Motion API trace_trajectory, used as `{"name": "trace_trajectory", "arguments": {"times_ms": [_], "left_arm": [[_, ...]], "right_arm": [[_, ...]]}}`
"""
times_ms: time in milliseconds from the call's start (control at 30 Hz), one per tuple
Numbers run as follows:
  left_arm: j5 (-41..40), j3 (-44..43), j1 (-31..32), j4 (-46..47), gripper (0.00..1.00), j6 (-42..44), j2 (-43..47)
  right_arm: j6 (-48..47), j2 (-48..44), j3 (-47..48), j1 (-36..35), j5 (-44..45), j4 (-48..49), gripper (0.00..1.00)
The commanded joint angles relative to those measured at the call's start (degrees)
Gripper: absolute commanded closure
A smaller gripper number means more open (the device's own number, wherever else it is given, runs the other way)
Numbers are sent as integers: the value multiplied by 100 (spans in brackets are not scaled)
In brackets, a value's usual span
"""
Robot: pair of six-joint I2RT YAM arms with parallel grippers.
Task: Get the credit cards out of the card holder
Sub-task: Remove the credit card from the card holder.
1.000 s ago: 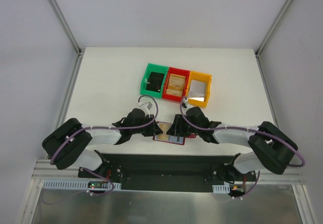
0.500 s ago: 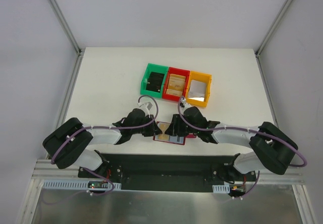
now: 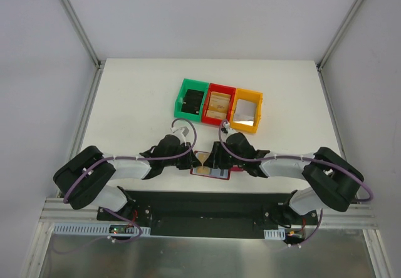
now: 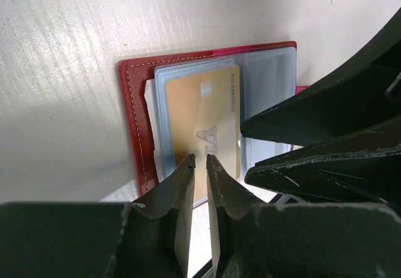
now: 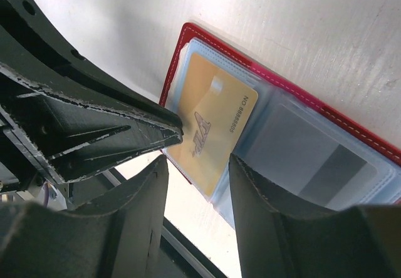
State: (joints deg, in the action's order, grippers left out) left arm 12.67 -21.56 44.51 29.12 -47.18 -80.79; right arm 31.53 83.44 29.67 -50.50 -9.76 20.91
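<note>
card holder (image 3: 211, 167) is lying open and flat on the white worktop (image 3: 138, 102), right by the near edge, pretty much between the two arms. red cover, clear sleeves (image 4: 266, 77) inside. a gold card (image 4: 200, 115) sits in the sleeve on the left-arm side, and there's a grey card (image 5: 329, 168) showing in the sleeve on the other side

left fingers (image 4: 199, 160) are down at the near edge of the gold card and almost clenched, just a thin slit between them. honestly can't tell if they're actually pinching the card or only sitting over it

right fingers (image 5: 197, 158) are spread apart and grasping nothing, hovering over the gold card side of the holder, tips very close to the left arm's

further back, well apart from all this, three little bins sit touching in a row: green bin (image 3: 182, 99), red bin (image 3: 220, 87), yellow bin (image 3: 249, 92)
</note>
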Motion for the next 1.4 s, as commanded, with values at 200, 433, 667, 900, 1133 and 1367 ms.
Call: {"name": "trace_trajectory", "arguments": {"times_ms": [200,433,667,900,1133,1367], "left_arm": [[-282,29,-65,-592,78,51,441],[-379,20,-83,-873,70,103,846],[-414,-94,-171,-900,74,182,767],[-370,-164,-224,-733,80,174,582],[-379,-217,-233,-715,80,191,732],[-273,-217,-241,-627,81,77,644]], "right_arm": [[213,190,21,14,0,546,54],[327,322,-119,31,-26,818,55],[407,314,-190,49,-26,924,55],[477,164,-313,49,27,915,54],[495,146,-330,49,53,906,50],[503,94,-330,40,114,775,48]]}}
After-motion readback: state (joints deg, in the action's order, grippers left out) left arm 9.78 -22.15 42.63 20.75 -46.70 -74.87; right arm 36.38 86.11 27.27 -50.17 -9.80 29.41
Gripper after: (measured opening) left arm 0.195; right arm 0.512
